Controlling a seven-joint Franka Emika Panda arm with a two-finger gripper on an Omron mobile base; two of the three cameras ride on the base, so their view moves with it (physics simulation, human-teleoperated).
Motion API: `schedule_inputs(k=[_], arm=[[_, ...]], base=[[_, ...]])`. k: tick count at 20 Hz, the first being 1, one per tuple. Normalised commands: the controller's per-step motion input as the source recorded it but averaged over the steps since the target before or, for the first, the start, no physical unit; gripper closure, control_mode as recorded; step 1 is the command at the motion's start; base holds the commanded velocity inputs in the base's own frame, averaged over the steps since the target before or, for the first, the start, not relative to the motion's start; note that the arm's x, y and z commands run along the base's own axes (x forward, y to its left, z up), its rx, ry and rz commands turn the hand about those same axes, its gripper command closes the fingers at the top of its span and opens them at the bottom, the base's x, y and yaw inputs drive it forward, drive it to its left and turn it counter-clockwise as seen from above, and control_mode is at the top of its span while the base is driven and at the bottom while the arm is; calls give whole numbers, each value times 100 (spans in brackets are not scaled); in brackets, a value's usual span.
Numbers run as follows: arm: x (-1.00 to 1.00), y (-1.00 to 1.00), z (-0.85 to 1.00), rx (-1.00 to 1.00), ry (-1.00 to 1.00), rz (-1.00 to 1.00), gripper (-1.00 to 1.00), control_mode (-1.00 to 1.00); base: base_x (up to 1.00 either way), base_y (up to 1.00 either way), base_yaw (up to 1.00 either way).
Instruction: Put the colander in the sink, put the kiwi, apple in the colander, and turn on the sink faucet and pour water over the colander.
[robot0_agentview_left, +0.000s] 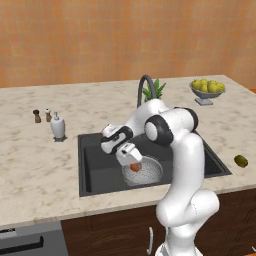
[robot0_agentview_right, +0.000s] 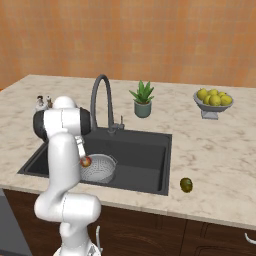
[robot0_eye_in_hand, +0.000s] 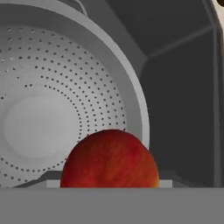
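so the colander (robot0_agentview_left: 145, 171) is already sitting in the sink (robot0_agentview_left: 95, 165), toward its front edge, and the hand (robot0_agentview_left: 134, 167) is hanging right over it with the apple (robot0_agentview_left: 134, 168) pinched between its fingers; the jaws look partway open, spread just as wide as the fruit, so it has hold of the apple and nothing else; in the hand view the apple (robot0_eye_in_hand: 110, 159) sits over the near rim of the colander (robot0_eye_in_hand: 52, 109) with the pierced bowl opening up just beyond it, so the thing that matters is that the drop is nearly straight down but close to the rim, and I'd guess nudging a touch toward the colander's middle before letting go would stop it bouncing out into the basin; the apple is round so no long axis to fuss over; the kiwi (robot0_agentview_right: 186, 185) is still out on the bench (robot0_agentview_right: 210, 150), well apart from the colander, past the sink's right-hand front corner near the bench edge, so that's a reach across later; the sink faucet (robot0_agentview_right: 101, 100) stands behind the colander at the back rim of the sink, no water running that I can see; beyond it there's a small potted plant (robot0_agentview_right: 142, 100), a dish of lemons (robot0_agentview_right: 214, 100) further right of the sink, and a white bottle (robot0_agentview_left: 58, 126) plus two little shakers (robot0_agentview_left: 42, 115) off to the sink's left; none of it is in the way of the drop.
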Motion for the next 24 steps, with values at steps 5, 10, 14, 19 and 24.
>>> schedule_inputs(k=[5,10,14,19,24], arm=[[22,-18,-44,6,0,14,100,-100],[13,-8,-31,14,0,20,100,-100],[-1,-11,-24,16,0,17,-100,-100],[-23,-11,3,14,0,6,-100,-100],[-36,-5,28,9,0,0,-100,-100]], base=[[0,0,0],[0,0,0],[0,0,0],[0,0,0],[0,0,0]])
